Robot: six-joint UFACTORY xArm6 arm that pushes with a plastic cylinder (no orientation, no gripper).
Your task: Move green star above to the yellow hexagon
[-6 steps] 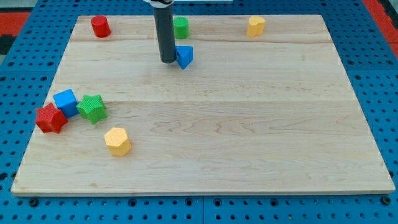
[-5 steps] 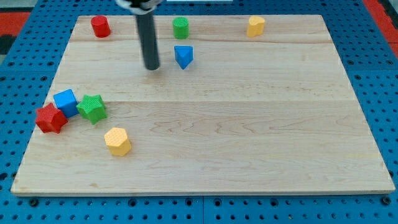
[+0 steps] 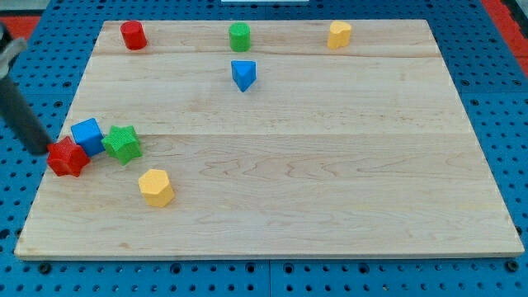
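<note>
Down at the view's left edge, my tip (image 3: 40, 150) sat just off the board's left side, close beside the red star (image 3: 66, 157); whether the two touched I could not tell. Being a bare rod, it had no jaws and held nothing. The rod leaned up toward the view's top left, blurred.

The green star (image 3: 122, 143) lay near the left edge of the wooden board (image 3: 330, 165), at about mid-height. It touched the blue cube (image 3: 87, 134) on its left, and the red star sat just below and left of that cube, the three forming a tight cluster. My tip stood on the far side of that cluster from the green star, with the red star and blue cube between them.

The yellow hexagon (image 3: 156, 186) lay just below and to the right of the green star, apart from it, with bare wood all around.

Along the view's top sat a red cylinder (image 3: 133, 35), a green cylinder (image 3: 239, 36) and a second yellow block (image 3: 339, 34), spaced well apart. A blue triangular block (image 3: 243, 74) rested below the green cylinder.

No containers stood on the board. Its middle, right half and bottom strip were open wood, and blue pegboard (image 3: 495, 272) framed it.
</note>
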